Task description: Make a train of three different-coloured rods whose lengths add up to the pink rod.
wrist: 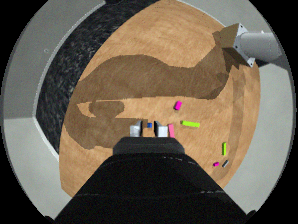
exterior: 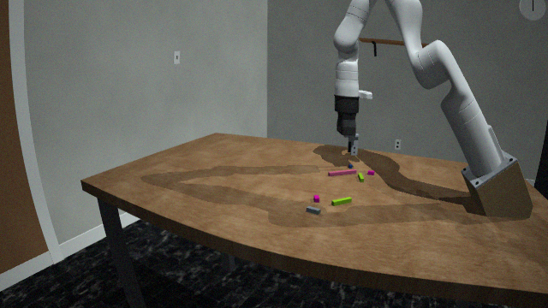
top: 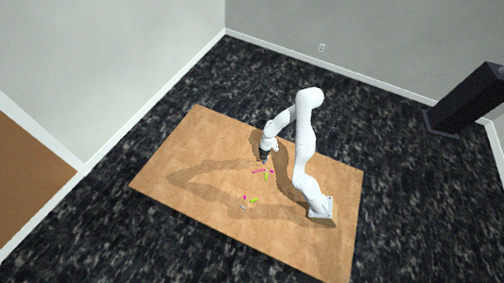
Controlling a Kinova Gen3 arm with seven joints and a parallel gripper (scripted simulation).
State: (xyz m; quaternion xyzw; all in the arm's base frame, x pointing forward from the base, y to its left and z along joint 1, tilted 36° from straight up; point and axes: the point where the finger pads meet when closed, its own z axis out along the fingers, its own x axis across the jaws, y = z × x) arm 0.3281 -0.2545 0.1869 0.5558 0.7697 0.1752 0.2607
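My gripper (top: 263, 158) (exterior: 354, 150) (wrist: 148, 126) is open and empty. It hangs a short way above the small blue rod (top: 263, 162) (exterior: 350, 166) (wrist: 149, 124), which shows between the fingertips in the wrist view. The pink rod (top: 258, 171) (exterior: 342, 173) (wrist: 170, 129) lies flat just in front of the blue one. A lime rod (top: 265, 176) (exterior: 360, 176) (wrist: 190, 123) and a magenta rod (top: 271, 170) (exterior: 371, 172) (wrist: 177, 106) lie beside its right end. Nearer the front lie a second magenta rod (top: 245, 197) (exterior: 316, 198) (wrist: 216, 163), a second lime rod (top: 254, 200) (exterior: 342, 201) (wrist: 224, 148) and a grey rod (top: 243, 207) (exterior: 312, 210) (wrist: 225, 163), all apart from each other.
The rods lie on a wooden table (top: 205, 131) (exterior: 214, 154) (wrist: 166, 30). The arm's base block (top: 322, 211) (exterior: 497, 188) stands at the table's right side. A dark floor surrounds the table.
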